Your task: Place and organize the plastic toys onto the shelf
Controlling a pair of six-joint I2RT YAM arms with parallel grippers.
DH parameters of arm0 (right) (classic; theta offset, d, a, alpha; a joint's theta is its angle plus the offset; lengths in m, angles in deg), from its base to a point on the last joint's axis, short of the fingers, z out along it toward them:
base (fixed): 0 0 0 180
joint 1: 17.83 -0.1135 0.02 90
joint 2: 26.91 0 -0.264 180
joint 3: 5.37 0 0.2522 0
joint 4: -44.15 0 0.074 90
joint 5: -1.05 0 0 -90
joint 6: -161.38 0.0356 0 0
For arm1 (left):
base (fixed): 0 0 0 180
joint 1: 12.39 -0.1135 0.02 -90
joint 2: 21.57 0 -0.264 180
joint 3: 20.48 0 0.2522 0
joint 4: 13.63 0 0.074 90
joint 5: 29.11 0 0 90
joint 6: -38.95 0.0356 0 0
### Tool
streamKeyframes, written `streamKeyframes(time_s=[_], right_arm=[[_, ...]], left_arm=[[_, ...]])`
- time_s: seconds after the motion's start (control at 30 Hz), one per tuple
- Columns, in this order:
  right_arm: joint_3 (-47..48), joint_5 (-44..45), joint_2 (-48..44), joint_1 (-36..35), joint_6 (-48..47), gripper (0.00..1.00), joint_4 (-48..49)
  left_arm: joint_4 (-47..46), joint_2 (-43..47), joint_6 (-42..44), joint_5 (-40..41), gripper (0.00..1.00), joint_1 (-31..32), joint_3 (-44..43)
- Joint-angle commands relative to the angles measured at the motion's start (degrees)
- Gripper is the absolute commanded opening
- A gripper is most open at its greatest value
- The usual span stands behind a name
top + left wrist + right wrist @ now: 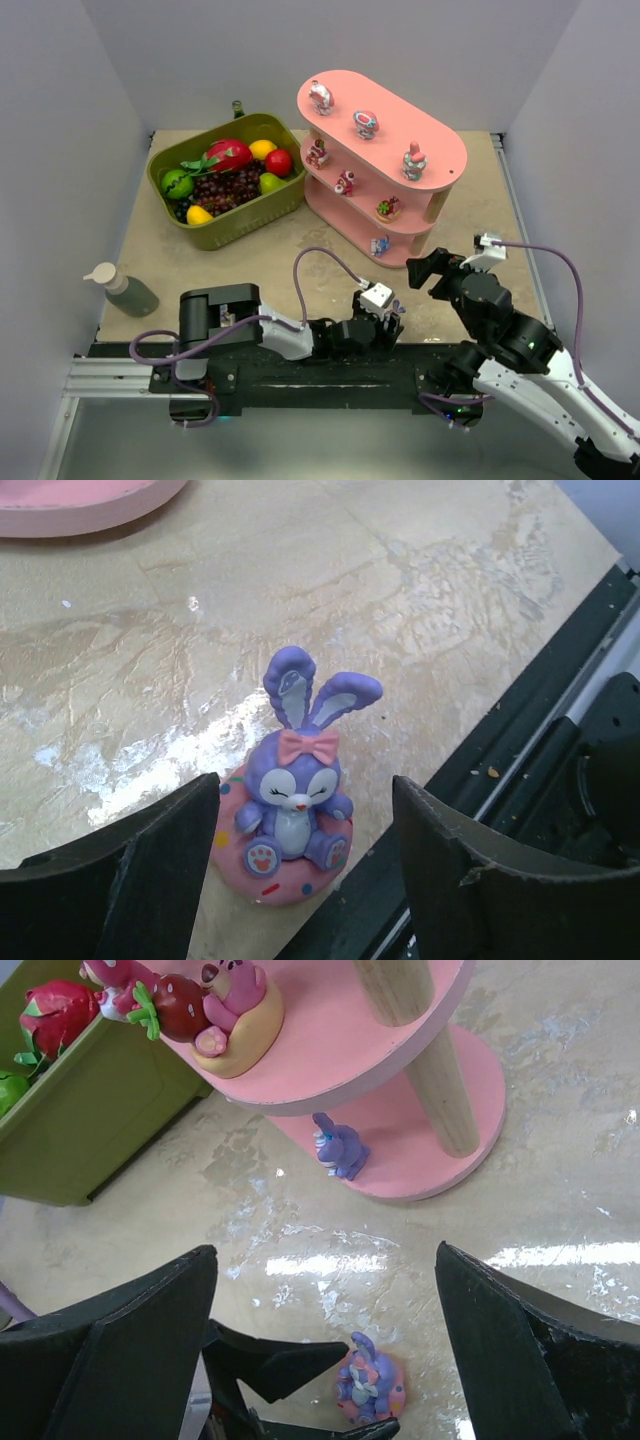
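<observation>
A purple bunny with a pink bow (290, 800) sits in a pink donut ring on the table by the near edge; it also shows in the right wrist view (368, 1385). My left gripper (305, 780) is open, its jaws on either side of the bunny without touching it. My right gripper (435, 268) is open and empty, above the table in front of the pink shelf (440, 150). Several figurines stand on the shelf's three boards, among them a purple one (338, 1148) on the bottom board and a pink bear with a strawberry (225, 1000) above.
An olive-green basket (160, 170) of plastic fruit and grapes stands left of the shelf. A soap bottle (125, 290) stands at the table's left. The black base rail (520, 770) runs right next to the bunny.
</observation>
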Motion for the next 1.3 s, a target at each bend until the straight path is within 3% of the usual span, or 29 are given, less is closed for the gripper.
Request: streamKeyframes(time_s=[0.0,0.17,0.27,0.47,0.53,0.93,1.13,1.27], right_arm=[[1.0,0.6,-0.4,0.1,-0.2,0.93,1.7],[1.0,0.5,-0.5,0.1,-0.1,0.93,1.7],[1.0,0.6,-0.5,0.1,-0.2,0.93,1.6],[1.0,0.6,-0.6,0.1,-0.2,0.93,1.5],[1.0,0.6,-0.5,0.1,-0.1,0.93,1.5],[1.1,0.6,-0.5,0.1,-0.2,0.93,1.4],[1.1,0.8,-0.9,0.1,0.1,0.92,1.2],[1.0,0.8,-1.9,0.1,0.1,0.92,1.2]], left_arm=[[3.3,-2.2,-2.4,5.4,0.72,0.3,-2.8],[4.3,-3.7,-1.4,5.7,0.62,0.4,-3.8],[5.1,-4.2,-1.1,6.5,0.51,0.4,-4.1],[4.5,-0.7,-0.3,10.4,0.07,0.4,-0.8],[4.1,0.6,1.3,11.7,0.01,0.1,0.8],[-2.8,13.6,11.7,4.0,0.00,-10.4,11.6],[-6.8,15.9,17.0,-2.9,0.00,-18.3,12.0],[-11.1,15.0,20.7,-11.7,0.00,-24.2,11.3]])
